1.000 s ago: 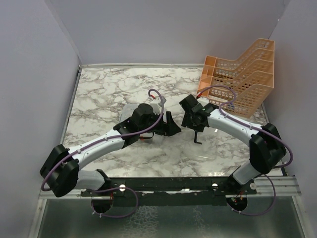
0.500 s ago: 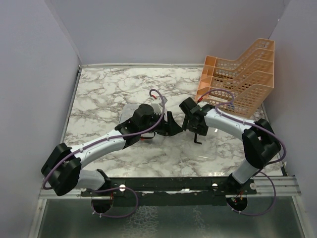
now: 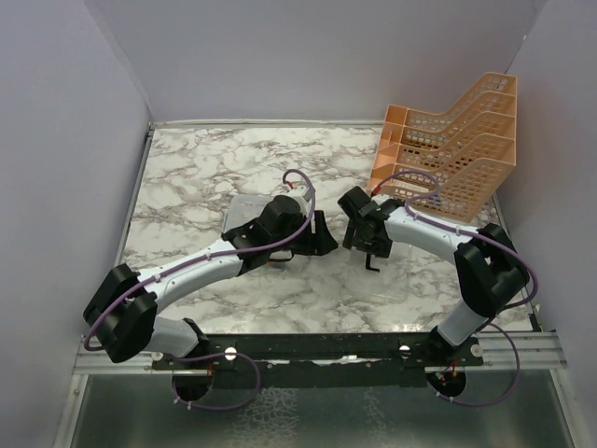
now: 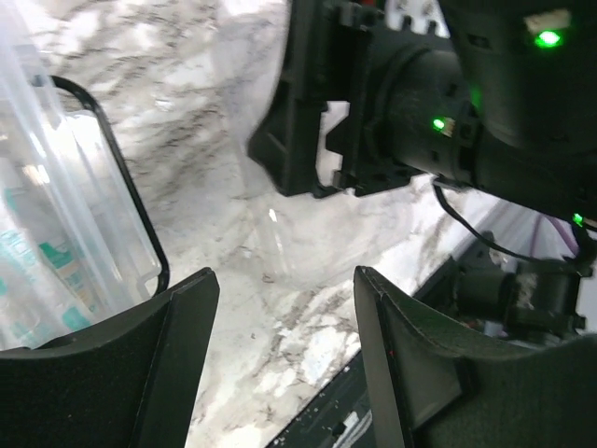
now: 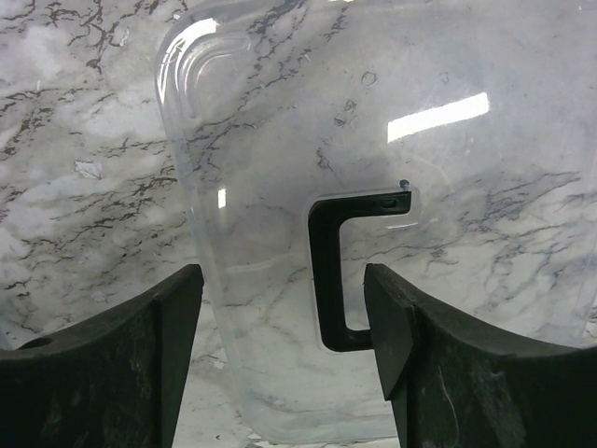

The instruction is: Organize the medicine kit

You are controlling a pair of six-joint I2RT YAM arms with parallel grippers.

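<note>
Left gripper [image 4: 284, 280] agape beside medicine kit [image 4: 56, 233] — right gripper [image 5: 283, 275] agape over its lid [image 5: 280, 121], seemingly flat.

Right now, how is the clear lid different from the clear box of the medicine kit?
The lid lies flat on the marble with nothing in it; the box holds green-printed sachets. The lid is under the right gripper, the box beside the left gripper. Both are clear plastic.
</note>
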